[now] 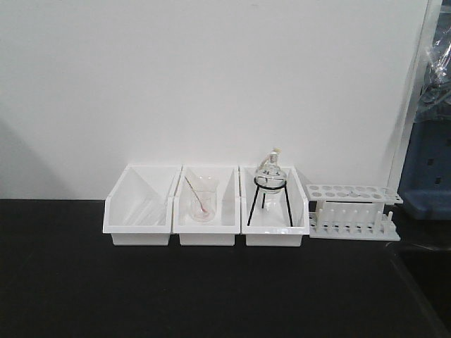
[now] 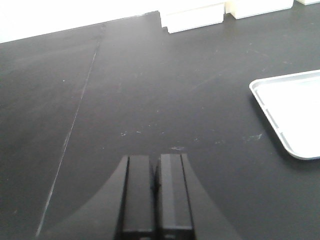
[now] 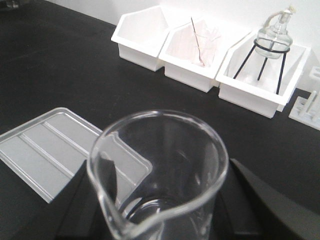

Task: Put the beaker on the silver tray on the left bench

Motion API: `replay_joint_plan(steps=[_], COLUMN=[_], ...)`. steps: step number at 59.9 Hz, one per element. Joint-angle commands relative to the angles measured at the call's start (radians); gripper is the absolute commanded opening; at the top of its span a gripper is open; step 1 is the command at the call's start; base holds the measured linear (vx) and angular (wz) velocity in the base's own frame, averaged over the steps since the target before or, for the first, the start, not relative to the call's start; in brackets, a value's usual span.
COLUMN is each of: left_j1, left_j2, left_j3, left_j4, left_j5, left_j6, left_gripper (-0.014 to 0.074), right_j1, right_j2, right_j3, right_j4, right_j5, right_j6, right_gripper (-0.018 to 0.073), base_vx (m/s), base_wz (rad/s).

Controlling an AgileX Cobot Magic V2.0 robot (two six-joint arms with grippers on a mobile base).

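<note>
The beaker (image 3: pixel 165 170), clear, empty and upright, fills the front of the right wrist view with its pouring lip toward the camera. My right gripper (image 3: pixel 159 212) is shut on it, a dark finger on each side. The silver tray (image 3: pixel 47 145) lies flat on the black bench just left of and below the beaker. The tray (image 2: pixel 295 107) also shows at the right edge of the left wrist view. My left gripper (image 2: pixel 155 161) hovers over bare bench left of the tray, shut with nothing between its fingers. Neither gripper appears in the front view.
Three white bins (image 1: pixel 204 225) stand in a row at the back wall. The middle one holds a beaker with a rod (image 1: pixel 202 201), the right one a flask on a black wire stand (image 1: pixel 270 182). A white test tube rack (image 1: pixel 352 211) sits right of them.
</note>
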State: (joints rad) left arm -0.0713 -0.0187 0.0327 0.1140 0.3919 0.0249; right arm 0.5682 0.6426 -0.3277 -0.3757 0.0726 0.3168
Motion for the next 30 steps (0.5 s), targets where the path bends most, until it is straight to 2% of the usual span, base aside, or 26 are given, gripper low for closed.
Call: replay_joint_plan(steps=[1,7,21,26,30], left_j1=[-0.003,-0.003,-0.003,-0.003,-0.003], left_j2=[-0.007,-0.007,-0.007,-0.007,-0.007], left_j3=[0.02,0.02,0.02,0.02,0.02], left_j4=[-0.001,-0.001,-0.001,-0.001,-0.001], left_j5=[-0.082,-0.082,-0.082,-0.082,-0.082], left_j6=[-0.002,-0.002,-0.002,-0.002,-0.002], left_gripper=[0.0001,0.0001,0.0001,0.0001,0.0001], right_j1=[-0.005,-0.005,-0.005,-0.005,-0.004], right_j2=[0.002,0.043,0.465,0.636,0.744], right_j3=[-0.031,-0.031,-0.051,-0.099,-0.15], right_j4=[-0.01,-0.01,-0.069,-0.103,-0.127], right_j5=[-0.09,-0.198,-0.763,-0.86,-0.878], right_j6=[-0.004,-0.003,-0.01,-0.01,-0.01], right_gripper=[-0.0011,-0.0011,-0.0011,-0.0011,-0.001], base_vx=[0.0,0.0,0.0,0.0,0.0], base_wz=[0.0,0.0,0.0,0.0,0.0])
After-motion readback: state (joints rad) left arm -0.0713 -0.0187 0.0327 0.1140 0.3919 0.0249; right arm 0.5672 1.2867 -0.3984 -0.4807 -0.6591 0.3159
